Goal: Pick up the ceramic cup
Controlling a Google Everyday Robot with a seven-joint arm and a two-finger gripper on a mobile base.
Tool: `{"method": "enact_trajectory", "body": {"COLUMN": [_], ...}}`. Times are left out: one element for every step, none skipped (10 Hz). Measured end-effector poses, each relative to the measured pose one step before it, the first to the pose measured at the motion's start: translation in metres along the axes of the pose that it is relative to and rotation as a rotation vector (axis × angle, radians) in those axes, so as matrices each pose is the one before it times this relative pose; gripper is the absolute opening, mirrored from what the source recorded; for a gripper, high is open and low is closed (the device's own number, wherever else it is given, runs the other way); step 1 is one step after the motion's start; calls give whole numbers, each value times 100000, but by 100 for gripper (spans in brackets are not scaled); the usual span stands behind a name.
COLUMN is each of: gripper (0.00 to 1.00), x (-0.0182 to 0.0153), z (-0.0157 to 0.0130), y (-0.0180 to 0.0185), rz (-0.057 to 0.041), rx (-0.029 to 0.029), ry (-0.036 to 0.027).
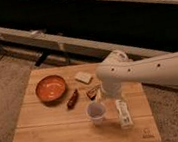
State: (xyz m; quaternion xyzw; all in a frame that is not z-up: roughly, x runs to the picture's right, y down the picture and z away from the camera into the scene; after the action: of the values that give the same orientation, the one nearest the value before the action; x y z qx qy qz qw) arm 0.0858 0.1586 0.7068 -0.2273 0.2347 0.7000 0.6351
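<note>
1. The ceramic cup [96, 112] is seen upright on the bench [51, 129], just below the claw [103, 94].
2. The claw is open; the cup is not yet lifted.
3. The approach is judged in hand; a descent around the cup is called for next, kept clear of the white tube [123, 113] nearby.

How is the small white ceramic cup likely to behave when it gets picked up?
The small white ceramic cup, standing upright on the wooden table, is probably rigid and light, so it should not deform. Its tapered wall may slip in a grip. It is narrow, so an off-centre nudge from the tool, just above and behind it, could tip it.
</note>
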Motion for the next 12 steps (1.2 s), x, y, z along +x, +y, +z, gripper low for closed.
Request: {"method": "enact_trajectory", "body": {"gripper": [80,80,80,80,80,80,80,80,80,79,73,65], "x": [590,380,466,399,262,231,62,-59,-184,-241,-325,-150], "z": [405,270,386,457,541,689,765,740,812,592,714,327], "y": [-261,-177,-106,-94,-115,-135,-11,-234,-285,88,310,242], "rz": [24,87,-304,-128,64,176,737,1074,972,204,-500,-487], "rx": [627,111,54,-649,-942,-1016,-1774,-1248,-421,-256,-46,-119], "ry": [1619,990,1223,979,733,831,953,1113,1157,873,1016,560]}}
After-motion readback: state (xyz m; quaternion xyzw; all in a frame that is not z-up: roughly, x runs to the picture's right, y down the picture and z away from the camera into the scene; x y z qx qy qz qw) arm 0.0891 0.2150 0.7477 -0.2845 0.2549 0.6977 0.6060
